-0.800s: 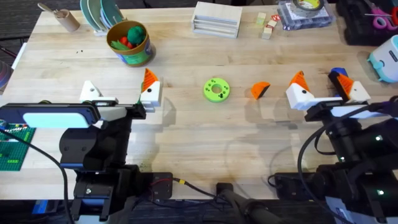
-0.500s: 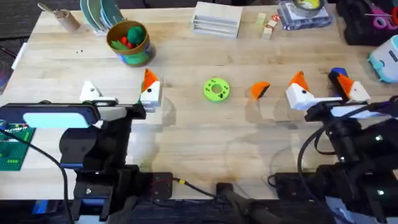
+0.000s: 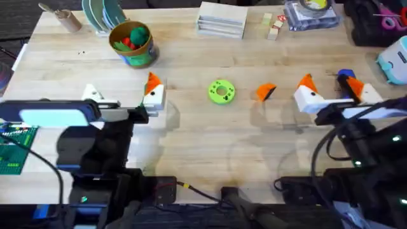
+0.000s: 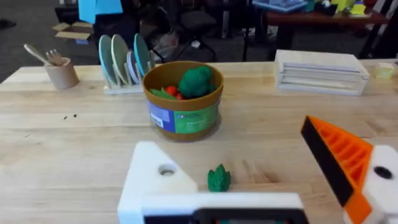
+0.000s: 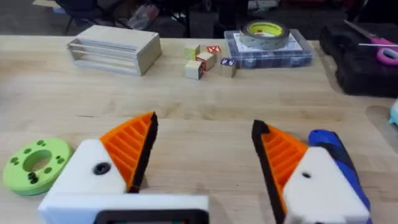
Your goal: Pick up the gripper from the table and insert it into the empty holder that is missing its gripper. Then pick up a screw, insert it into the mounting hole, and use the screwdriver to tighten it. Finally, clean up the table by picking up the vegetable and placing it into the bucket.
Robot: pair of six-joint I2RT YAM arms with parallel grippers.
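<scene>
Wooden table carries the loose orange gripper right of centre, within the right gripper's reach. Right gripper stands wide open, empty, both pads fitted. Left gripper is open and empty; its holder lacks a pad. The vegetable sits between its fingers. The screwdriver is half hidden; no screw discernible

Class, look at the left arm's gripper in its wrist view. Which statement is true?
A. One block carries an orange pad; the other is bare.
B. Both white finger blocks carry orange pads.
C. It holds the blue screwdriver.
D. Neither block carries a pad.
A: on the left gripper, one white block bears an orange ribbed pad, while the holder is bare, its mounting hole showing.
</scene>
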